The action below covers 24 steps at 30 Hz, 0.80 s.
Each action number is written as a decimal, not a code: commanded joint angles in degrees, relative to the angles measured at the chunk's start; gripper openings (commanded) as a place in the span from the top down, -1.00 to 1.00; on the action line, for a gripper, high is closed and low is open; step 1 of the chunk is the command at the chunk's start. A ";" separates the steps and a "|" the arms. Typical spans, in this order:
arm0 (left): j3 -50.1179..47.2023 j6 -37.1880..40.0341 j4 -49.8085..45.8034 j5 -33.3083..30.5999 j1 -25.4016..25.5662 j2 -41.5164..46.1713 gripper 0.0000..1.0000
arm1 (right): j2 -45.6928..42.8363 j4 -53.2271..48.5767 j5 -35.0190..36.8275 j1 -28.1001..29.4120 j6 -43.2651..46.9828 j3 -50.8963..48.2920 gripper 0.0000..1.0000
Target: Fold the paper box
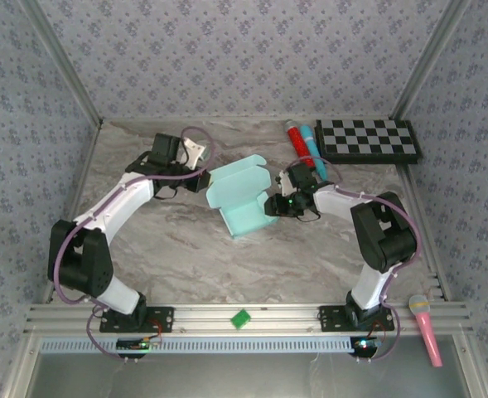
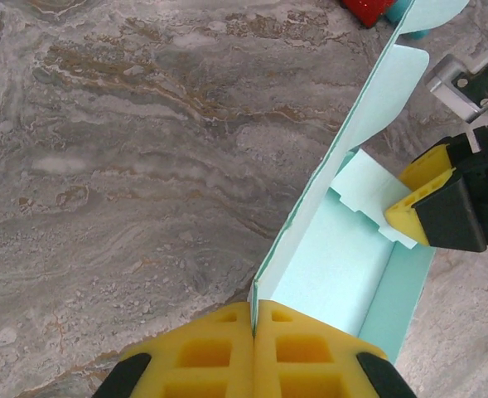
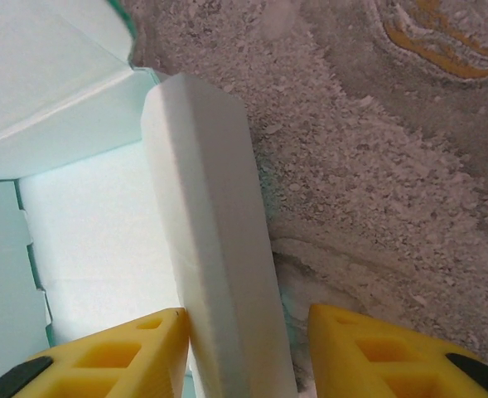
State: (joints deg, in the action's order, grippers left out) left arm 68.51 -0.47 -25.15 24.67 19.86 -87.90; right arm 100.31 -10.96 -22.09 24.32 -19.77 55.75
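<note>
Paper box (image 1: 242, 203) half-formed at mid-table, lid pinched

Nearest me, a small green block (image 1: 241, 318) sits on the aluminium rail (image 1: 310, 315) at 6 o'clock of the paper box. A pink microphone (image 1: 424, 327) lies at the rail's right end, around 4 o'clock. On the marble table (image 1: 169, 249) the pale aqua card stands open near the centre, its lid flap raised on the far side. My left gripper (image 2: 253, 327) sits at 9 o'clock, clamped on the lid's left end, with the card edge squeezed between the yellow pads (image 2: 202, 352). My right gripper (image 3: 248, 332) is at 3 o'clock, jaws apart and straddling the box's right wall; one finger touches the card and the other stands clear of it. Farther off, at 1 o'clock, a red marker (image 1: 294, 137) and a teal marker (image 1: 308, 141) lie side by side, with a black-and-white checkerboard (image 1: 368, 139) just beside them at 2 o'clock
</note>
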 commanded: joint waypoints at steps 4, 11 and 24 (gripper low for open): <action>3.12 1.54 -1.70 2.32 -0.35 -1.14 0.87 | 1.88 -2.86 2.94 0.70 3.22 0.57 0.18; 4.56 1.18 -2.89 0.43 -0.35 -2.97 0.88 | 2.25 -4.24 6.26 1.63 4.59 0.77 0.22; 6.48 2.26 -3.92 1.87 -0.52 -4.75 0.90 | 3.70 -6.74 12.45 3.09 6.06 2.62 0.47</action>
State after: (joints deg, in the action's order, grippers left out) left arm 72.49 0.43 -28.21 25.10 19.86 -92.16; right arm 102.08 -14.26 -13.69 26.81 -14.92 57.19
